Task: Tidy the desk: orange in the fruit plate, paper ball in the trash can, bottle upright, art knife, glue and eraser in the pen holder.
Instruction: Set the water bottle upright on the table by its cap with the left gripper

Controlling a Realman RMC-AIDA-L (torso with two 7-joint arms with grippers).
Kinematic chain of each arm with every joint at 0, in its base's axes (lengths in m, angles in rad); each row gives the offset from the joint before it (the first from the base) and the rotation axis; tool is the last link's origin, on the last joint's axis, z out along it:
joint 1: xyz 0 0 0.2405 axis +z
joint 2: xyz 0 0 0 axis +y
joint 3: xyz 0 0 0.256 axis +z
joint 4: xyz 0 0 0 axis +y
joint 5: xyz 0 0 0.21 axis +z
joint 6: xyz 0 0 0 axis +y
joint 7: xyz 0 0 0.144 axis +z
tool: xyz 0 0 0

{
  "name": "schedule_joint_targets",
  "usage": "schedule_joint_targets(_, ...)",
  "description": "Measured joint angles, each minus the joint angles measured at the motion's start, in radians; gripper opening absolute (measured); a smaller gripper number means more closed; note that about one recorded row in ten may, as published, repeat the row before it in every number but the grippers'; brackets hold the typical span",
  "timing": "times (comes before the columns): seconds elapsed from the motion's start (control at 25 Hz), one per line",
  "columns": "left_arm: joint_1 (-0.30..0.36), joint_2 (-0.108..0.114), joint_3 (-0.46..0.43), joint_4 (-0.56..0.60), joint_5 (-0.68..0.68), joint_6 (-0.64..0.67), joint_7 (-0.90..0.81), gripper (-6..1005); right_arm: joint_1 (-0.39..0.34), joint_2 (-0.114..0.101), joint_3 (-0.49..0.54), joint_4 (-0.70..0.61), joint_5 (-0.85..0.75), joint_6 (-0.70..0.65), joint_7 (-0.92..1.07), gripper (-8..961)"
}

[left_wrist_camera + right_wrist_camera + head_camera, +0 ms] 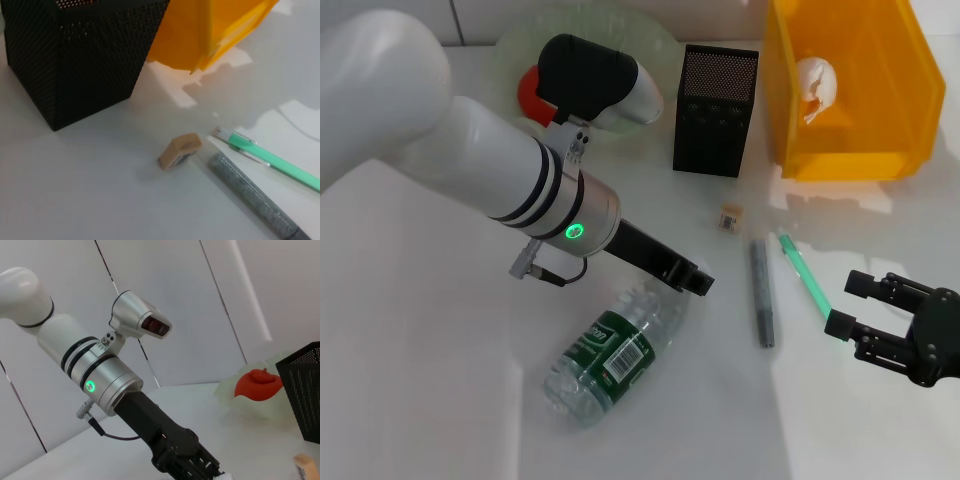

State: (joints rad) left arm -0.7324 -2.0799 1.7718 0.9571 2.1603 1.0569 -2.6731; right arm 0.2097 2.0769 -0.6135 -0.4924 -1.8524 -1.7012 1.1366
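Note:
The bottle (610, 350) lies on its side on the white desk. My left gripper (692, 279) holds its cap end; the left arm also shows in the right wrist view (185, 450). The orange (530, 90) sits in the fruit plate (650, 35), partly hidden by my left wrist. The paper ball (815, 85) lies in the trash can (895, 110). The eraser (730, 218), a grey glue stick (762, 292) and a green art knife (805, 280) lie in front of the pen holder (715, 110). My right gripper (855, 305) is open and empty at the knife's near end.
The left wrist view shows the eraser (180, 150) beside the pen holder (75, 60), the knife (270, 160), the glue stick (255, 200) and the trash can's corner (210, 30). The right wrist view shows the orange (257, 385) and the plate (230, 392).

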Motion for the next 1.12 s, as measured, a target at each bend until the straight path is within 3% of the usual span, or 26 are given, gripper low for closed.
schedule_joint_targets(0.24,0.037,0.002,-0.011,0.044,-0.009,0.001,0.094,454,0.000,0.000,0.000,0.000,0.003,0.004,0.000,709)
schedule_joint_targets(0.44,0.137,0.005,-0.045,0.165,-0.061,-0.014,0.222,452,0.001,0.000,0.001,0.000,0.005,0.003,0.003,708)
schedule_joint_targets(0.56,0.209,0.008,-0.109,0.213,-0.181,-0.010,0.370,451,0.000,0.000,0.002,0.000,0.006,0.003,0.004,708)
schedule_joint_targets(0.88,0.298,0.009,-0.261,0.161,-0.463,0.040,0.680,449,0.000,0.000,0.002,0.000,0.007,-0.001,0.010,709)
schedule_joint_targets(1.12,0.350,0.009,-0.321,0.071,-0.671,0.045,0.927,449,0.007,0.002,0.001,0.001,0.007,-0.002,0.020,708)
